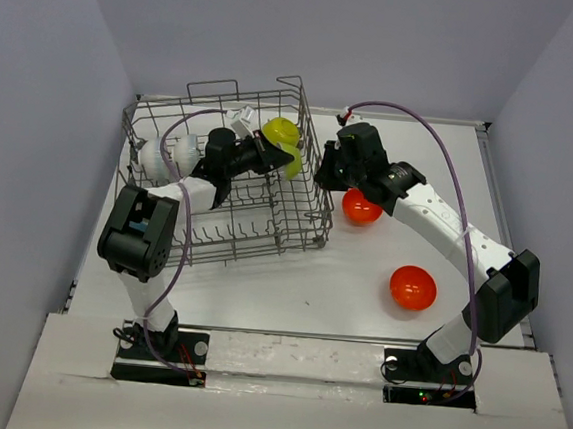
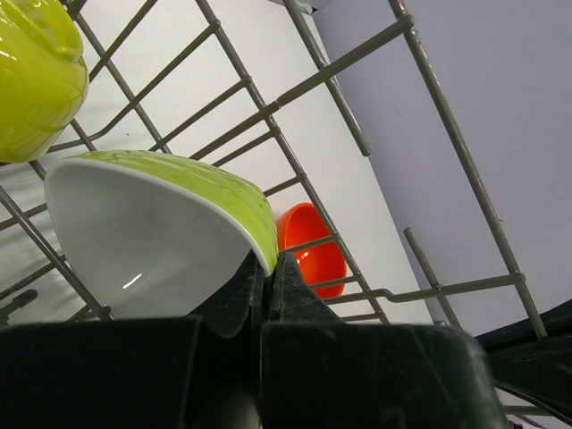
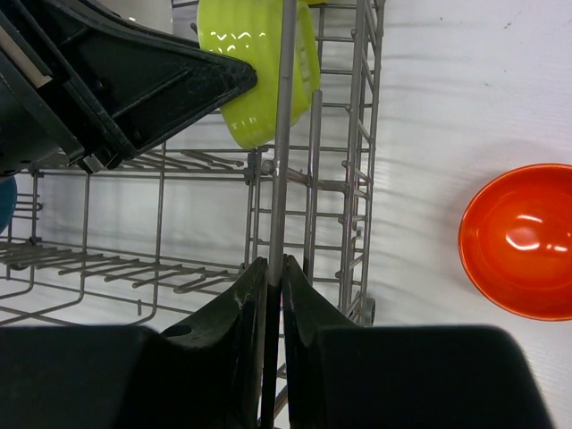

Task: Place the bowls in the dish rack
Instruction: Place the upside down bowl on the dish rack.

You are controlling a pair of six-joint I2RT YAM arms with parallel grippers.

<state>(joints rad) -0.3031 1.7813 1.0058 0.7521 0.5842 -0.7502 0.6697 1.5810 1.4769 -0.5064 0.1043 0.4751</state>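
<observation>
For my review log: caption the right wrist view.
Right gripper clamps a wire of the dish rack; yellow-green bowl inside it, orange bowl outside on the table.

- A white counter (image 1: pixel 290 285) with a thin rim along its side edges.
- Pale lilac walls (image 1: pixel 35 102) stand at its left, far and right edges.

Inside the dish rack (image 1: pixel 317 215), the left arm (image 1: pixel 183 193) and its yellow-green bowl (image 1: pixel 281 139) span the middle, and white bowls (image 1: pixel 161 158) fill the left end. The right gripper (image 3: pixel 275 268), pinched on the rack's right wall, and an orange bowl (image 1: pixel 361 207) just beside that wall block that side. Bare table (image 1: pixel 289 295) runs along the rack's near side, out to a second orange bowl (image 1: pixel 412 287).
</observation>
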